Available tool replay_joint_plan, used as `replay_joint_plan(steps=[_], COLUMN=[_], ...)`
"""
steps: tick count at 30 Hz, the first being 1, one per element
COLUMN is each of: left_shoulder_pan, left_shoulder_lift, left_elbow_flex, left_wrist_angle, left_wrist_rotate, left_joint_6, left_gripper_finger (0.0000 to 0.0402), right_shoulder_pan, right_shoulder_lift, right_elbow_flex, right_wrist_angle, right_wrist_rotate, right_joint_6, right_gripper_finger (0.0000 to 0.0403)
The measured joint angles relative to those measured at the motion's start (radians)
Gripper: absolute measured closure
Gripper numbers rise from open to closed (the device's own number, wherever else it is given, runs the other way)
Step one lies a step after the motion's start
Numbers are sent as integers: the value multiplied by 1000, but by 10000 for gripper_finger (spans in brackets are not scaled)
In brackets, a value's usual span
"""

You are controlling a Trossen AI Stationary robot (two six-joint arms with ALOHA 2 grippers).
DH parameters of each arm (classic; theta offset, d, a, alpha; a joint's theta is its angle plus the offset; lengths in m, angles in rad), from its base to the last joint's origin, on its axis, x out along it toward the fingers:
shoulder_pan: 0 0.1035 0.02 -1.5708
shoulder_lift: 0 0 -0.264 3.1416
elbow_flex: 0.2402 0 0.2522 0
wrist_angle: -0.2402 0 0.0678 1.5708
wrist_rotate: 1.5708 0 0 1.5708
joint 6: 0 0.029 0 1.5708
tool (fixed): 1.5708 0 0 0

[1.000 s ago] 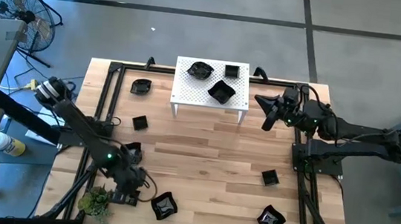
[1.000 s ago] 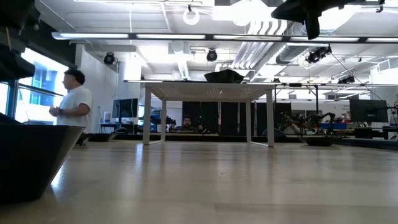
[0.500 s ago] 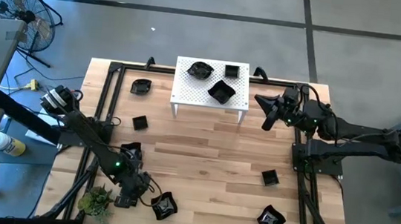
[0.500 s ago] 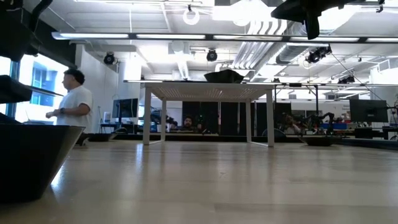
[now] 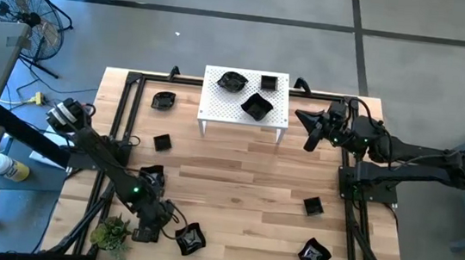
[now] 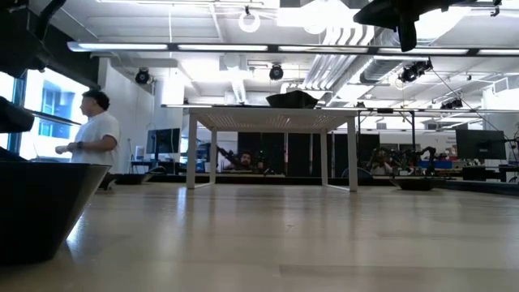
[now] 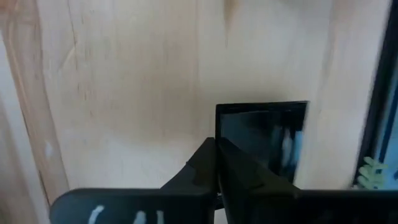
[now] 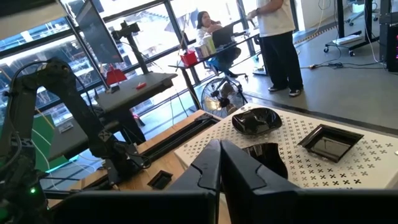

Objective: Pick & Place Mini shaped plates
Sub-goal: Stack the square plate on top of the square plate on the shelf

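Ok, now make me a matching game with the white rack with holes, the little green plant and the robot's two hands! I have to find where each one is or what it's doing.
Things:
1. white perforated rack
2. small green leafy plant
3. left hand
4. right hand

Places or states:
a. at a corner of the wooden table, next to the left arm
b. closed, beside the rack, holding nothing
c. carrying three small glossy black plates
d. closed, tips at the rim of a square black plate

Pairs: 1-c, 2-a, 3-d, 4-b
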Motion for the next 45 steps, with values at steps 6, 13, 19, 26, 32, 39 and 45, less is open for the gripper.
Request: replay_joint_plan(steps=[6, 13, 19, 26, 32, 39, 45], left_shoulder_pan=[1, 1, 102, 375, 598, 736, 776], left_shoulder_lift=[-91, -290, -445, -529, -512, -418, -354], left_elbow_flex=[0, 0, 0, 0, -1, 1, 0], left_wrist_angle=[-35, -130, -145, -28, 308, 580, 694], left_wrist_rotate=[-13, -102, -251, -473, -511, -502, -499], left_joint_6=[-54, -175, -297, -400, -374, -370, -374], left_gripper_finger=[401, 401, 401, 401, 401, 401, 401], right_shoulder_pan=[0, 0, 0, 1, 3, 42, 38], right_shoulder_lift=[0, 0, 0, 6, 77, 248, 395], right_elbow_flex=[0, 0, 0, 0, 6, 109, 222], right_wrist_angle=[0, 0, 0, -11, -7, -5, -32], right_wrist_rotate=[-3, -32, -39, -104, -149, -181, -244], right_joint_6=[0, 0, 10, 82, 218, 394, 524], right_gripper_finger=[400, 397, 401, 396, 387, 343, 319])
